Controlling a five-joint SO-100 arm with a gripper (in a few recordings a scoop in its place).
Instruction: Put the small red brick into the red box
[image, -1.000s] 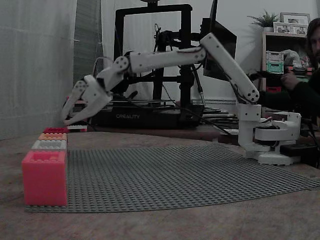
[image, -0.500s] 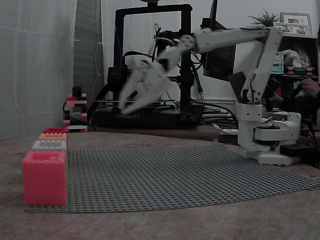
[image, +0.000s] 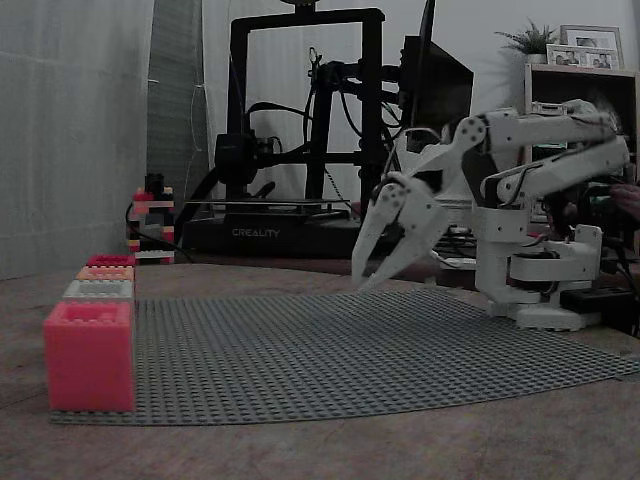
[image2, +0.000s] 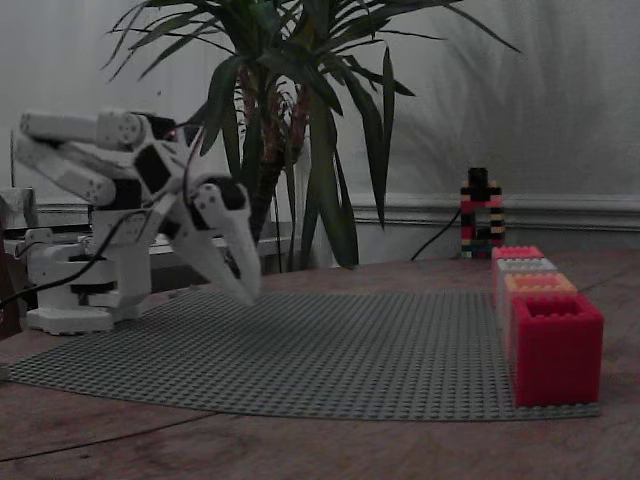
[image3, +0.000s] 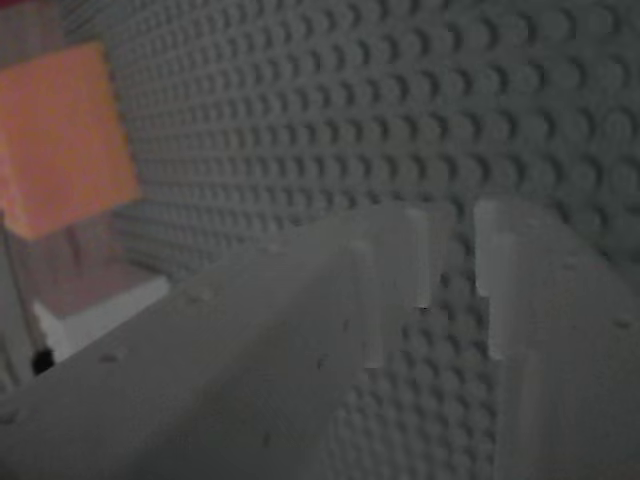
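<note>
Fingers (image: 359, 280) hang at centre right of a fixed view, pointing down and to the left from your folded white arm (image: 530, 180). They are parted by a narrow gap and have nothing between them. The wrist view shows the same: two pale tips with a thin strip of studded plate visible through the slit.

The tips sit low over the grey baseplate (image: 350, 350), near its middle. You cannot tell whether they touch it.

Your red box (image: 112, 260) is at the far left of that fixed view, the last and furthest in a row of four along the plate's left edge. In front of it stand an orange box (image: 105, 272), a grey box (image: 98, 290) and, nearest the camera, a pink box (image: 90, 355). In the other fixed view the row runs the other way: the red box (image2: 555, 345) is nearest, at lower right, well apart from the fingers (image2: 249, 295) at centre left.

Where the brick lies you cannot tell from these views; the inside of the red box is hidden.

A blurred orange block (image3: 60, 140) fills the upper left of the wrist view; which box it is you cannot tell.

Behind the row, a brick stack (image: 150, 225) stands on the bench (image: 300, 450).
</note>
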